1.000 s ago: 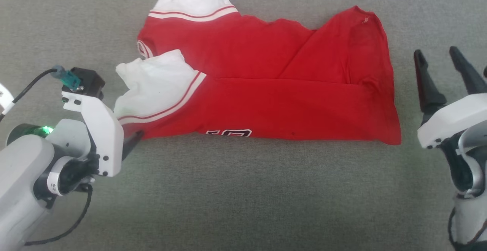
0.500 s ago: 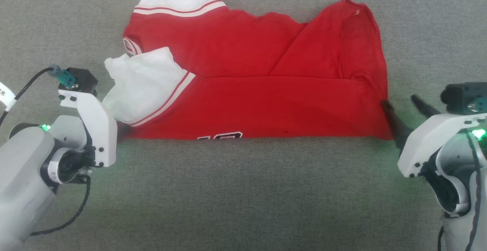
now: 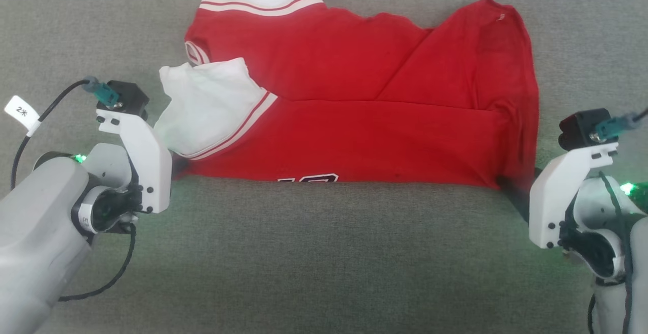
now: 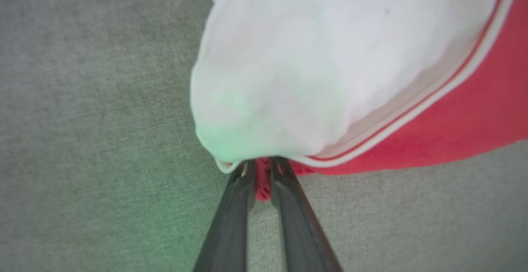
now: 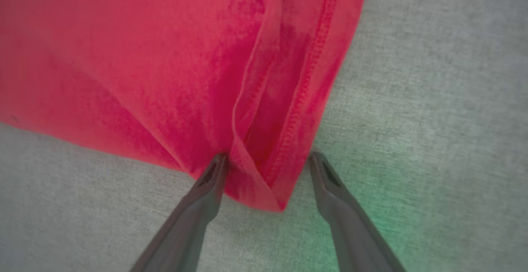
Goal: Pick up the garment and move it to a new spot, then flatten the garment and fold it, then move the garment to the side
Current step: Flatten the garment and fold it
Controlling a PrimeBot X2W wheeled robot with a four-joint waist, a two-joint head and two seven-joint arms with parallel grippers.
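The garment (image 3: 354, 136) is a red jersey with white sleeves and striped trim, folded in half along its near edge on a grey cloth surface (image 3: 324, 253). My left gripper (image 3: 174, 168) is at the garment's near left corner. The left wrist view shows that left gripper (image 4: 262, 171) shut on a pinch of red cloth under the white sleeve (image 4: 309, 66). At the near right corner is my right gripper (image 3: 519, 186). In the right wrist view the right gripper (image 5: 267, 160) is open, its fingers astride the hemmed corner of the garment (image 5: 144, 57).
Grey cloth surface all around the garment, with a wide bare strip in front of it between my two arms. A cable with a white tag (image 3: 21, 112) loops off the left wrist.
The left gripper has gone from open to pinching the near left corner. The right gripper has swung in from the right and turned onto the near right corner. The head view shifted slightly.
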